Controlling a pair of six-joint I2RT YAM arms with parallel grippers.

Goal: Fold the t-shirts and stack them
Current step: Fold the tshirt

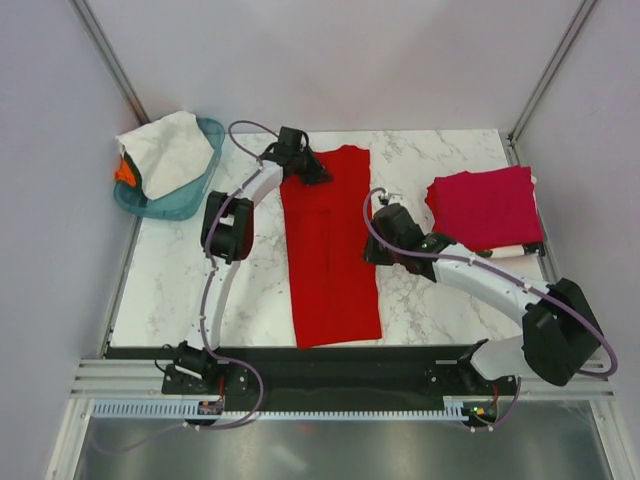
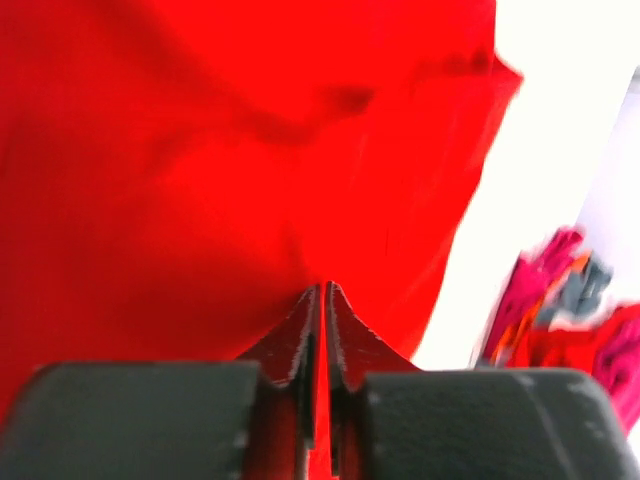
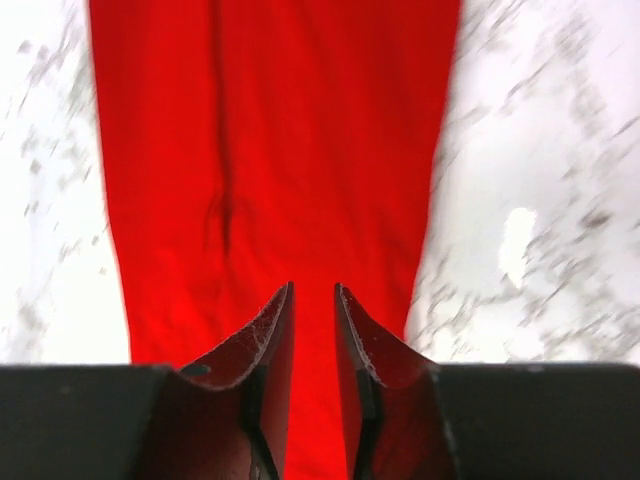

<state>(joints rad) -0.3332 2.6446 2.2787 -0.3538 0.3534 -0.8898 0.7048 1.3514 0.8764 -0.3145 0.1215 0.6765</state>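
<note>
More than 3 shirts show in the top view. The bright red cloth t-shirt (image 1: 330, 255) lies mid-table on the white marble-patterned tabletop (image 1: 440, 290). It is folded lengthwise into 1 long strip running from the far side toward the arm bases. The darker crimson-pink cloth t-shirt (image 1: 487, 205) sits folded into a rough square at the far right of the table. A pale edge shows under its near side, and I cannot tell what that is. The crumpled white cloth t-shirt (image 1: 165, 150) is heaped in the teal plastic basket (image 1: 160, 210) at the far left corner, hanging over its rim. A small orange scrap (image 1: 124, 172) pokes out beside it.

The left gripper (image 2: 322, 290) is at the far left corner of the red strip. In its wrist view the 2 fingers are pressed nearly together, with a thin line of red cloth showing between them and red fabric bunched up just ahead.

The right gripper (image 3: 312, 290) is at the strip's right edge, about midway along its length. Its fingers stand a narrow gap apart and hold nothing I can see. The red cloth lies flat beyond the tips.
</note>
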